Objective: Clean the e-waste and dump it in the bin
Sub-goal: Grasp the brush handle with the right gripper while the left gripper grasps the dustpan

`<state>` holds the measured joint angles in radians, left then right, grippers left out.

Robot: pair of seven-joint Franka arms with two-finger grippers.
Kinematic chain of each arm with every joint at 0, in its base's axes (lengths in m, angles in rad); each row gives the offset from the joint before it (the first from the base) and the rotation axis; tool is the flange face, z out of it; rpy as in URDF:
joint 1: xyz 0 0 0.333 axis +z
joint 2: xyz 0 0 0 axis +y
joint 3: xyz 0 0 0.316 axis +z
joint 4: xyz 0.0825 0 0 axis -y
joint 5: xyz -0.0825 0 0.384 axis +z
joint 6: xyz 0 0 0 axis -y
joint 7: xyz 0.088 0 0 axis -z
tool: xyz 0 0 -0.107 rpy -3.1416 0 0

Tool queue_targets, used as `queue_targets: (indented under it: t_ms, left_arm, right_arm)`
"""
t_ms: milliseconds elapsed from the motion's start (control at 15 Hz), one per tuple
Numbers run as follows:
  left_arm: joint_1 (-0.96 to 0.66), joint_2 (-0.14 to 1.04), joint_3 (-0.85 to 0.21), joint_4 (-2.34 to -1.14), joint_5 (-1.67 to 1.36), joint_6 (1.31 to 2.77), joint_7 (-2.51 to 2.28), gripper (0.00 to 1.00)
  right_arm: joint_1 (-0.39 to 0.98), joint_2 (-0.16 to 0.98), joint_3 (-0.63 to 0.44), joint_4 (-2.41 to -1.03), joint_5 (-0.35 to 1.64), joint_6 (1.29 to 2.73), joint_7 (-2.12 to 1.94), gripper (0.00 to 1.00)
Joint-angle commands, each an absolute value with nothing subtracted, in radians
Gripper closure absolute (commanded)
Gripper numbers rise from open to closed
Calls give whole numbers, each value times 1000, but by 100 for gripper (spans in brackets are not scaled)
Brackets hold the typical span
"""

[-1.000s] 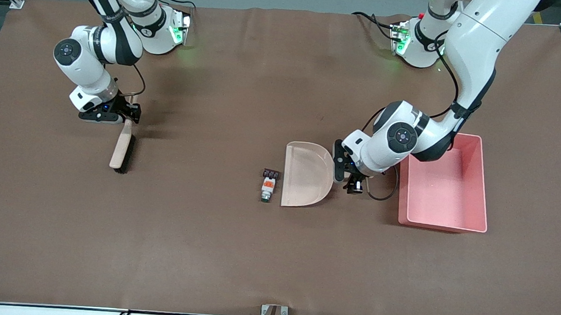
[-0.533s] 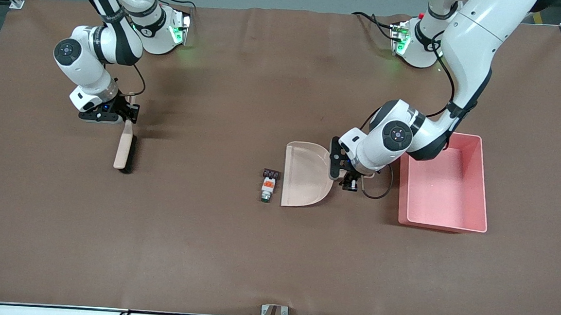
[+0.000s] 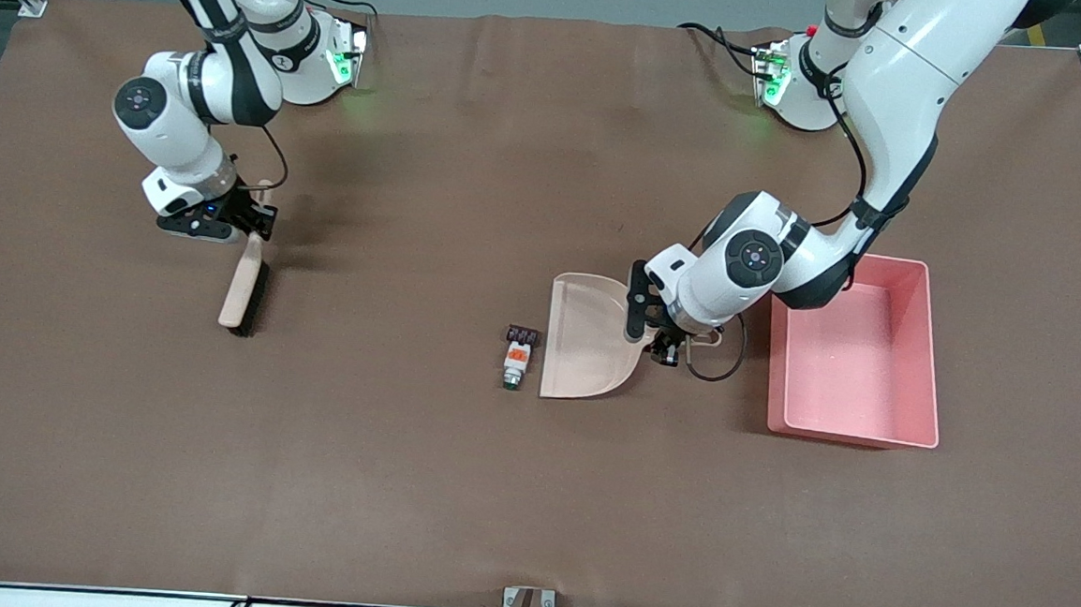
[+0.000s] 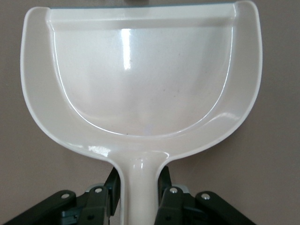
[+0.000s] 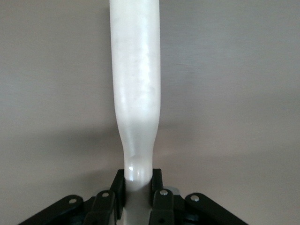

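You have a brown worktop [image 3: 398,482] in front of you, covered edge to edge by a matte sheet. The pink bin [image 3: 921,364] sits flat on it toward the left arm's end. Near the middle lies the beige dustpan [image 3: 585,344], its straight open edge turned toward the right arm's end. Just beside that edge lies the e-waste: the small black block [image 3: 524,334], and touching it, nearer your front camera, the white cylinder [image 3: 514,362]. Toward the right arm's end, well apart from these, you see the brush [image 3: 243,293].
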<state>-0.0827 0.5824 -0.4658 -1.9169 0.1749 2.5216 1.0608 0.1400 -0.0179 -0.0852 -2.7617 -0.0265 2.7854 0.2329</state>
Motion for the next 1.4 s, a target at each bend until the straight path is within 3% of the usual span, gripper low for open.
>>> queue_targets:
  t_ms: [0, 133, 467, 600, 800, 1333]
  left_arm:
    - [-81, 606, -469, -1894, 199, 2531, 1069, 75]
    - [-80, 606, -469, -1893, 199, 2531, 1058, 89]
    - [-66, 597, -465, -1849, 198, 2459, 1055, 97]
    - [-77, 597, -462, -1787, 198, 2349, 1048, 99]
    - [-84, 600, -456, -1764, 230, 2312, 988, 99]
    - [-138, 643, -457, -1706, 419, 2270, 799, 100]
  right_arm:
    - [300, -45, -83, -2709, -23, 2734, 447, 100]
    - [391, -23, -83, -2642, -23, 2709, 518, 100]
    - [538, 110, -83, -2473, -23, 2704, 618, 100]
    - [580, 171, -83, -2363, -21, 2605, 627, 100]
    - [639, 241, -81, -2205, -9, 2436, 715, 100]
    - [710, 348, -81, -2080, 57, 2404, 715, 100]
